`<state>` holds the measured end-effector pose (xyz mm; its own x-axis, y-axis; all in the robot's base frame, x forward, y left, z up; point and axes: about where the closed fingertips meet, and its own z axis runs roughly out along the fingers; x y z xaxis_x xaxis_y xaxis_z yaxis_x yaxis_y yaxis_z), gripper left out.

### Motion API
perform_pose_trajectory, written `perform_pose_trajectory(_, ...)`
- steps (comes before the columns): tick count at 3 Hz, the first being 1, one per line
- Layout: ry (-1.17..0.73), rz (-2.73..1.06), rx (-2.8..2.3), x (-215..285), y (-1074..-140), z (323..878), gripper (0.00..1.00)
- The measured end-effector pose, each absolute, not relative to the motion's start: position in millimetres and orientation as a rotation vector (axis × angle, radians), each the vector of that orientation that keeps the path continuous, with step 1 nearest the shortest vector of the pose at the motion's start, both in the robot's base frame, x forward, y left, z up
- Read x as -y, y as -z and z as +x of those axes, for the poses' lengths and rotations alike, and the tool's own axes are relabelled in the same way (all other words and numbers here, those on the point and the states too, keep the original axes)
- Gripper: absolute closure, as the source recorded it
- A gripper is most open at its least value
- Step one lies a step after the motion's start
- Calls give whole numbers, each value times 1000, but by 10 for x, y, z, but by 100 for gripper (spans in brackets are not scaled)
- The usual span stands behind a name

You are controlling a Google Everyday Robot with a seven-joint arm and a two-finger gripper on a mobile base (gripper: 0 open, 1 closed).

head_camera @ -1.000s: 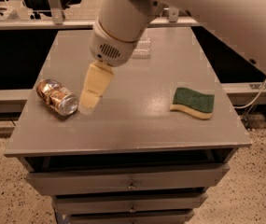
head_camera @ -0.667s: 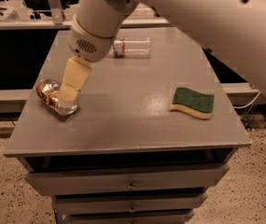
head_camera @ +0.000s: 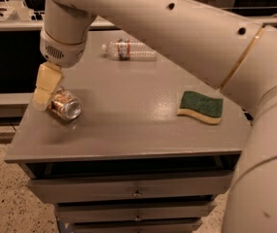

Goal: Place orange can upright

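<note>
Orange can (head_camera: 66, 106) on its side near left edge of table (head_camera: 128, 130); gripper (head_camera: 42, 97) against its far end, grasp impossible to tell; green sponge (head_camera: 201, 107) at right, plastic bottle (head_camera: 128, 50) behind.

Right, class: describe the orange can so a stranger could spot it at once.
On the grey table, look to the left edge, where the gripper hangs: the orange can lies there on its side. It is coppery with a shiny silver end, unlike the clear bottle and green sponge.
</note>
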<state>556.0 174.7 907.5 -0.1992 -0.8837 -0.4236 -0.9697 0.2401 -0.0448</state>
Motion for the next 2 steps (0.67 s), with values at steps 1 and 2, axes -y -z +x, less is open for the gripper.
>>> perform_pose_trajectory(1,-314,-1676,-2239,-1946,-8938,5658,0)
perform_pose_trajectory(2,-285,-1639,-2312,-2077,-8812,5700,0)
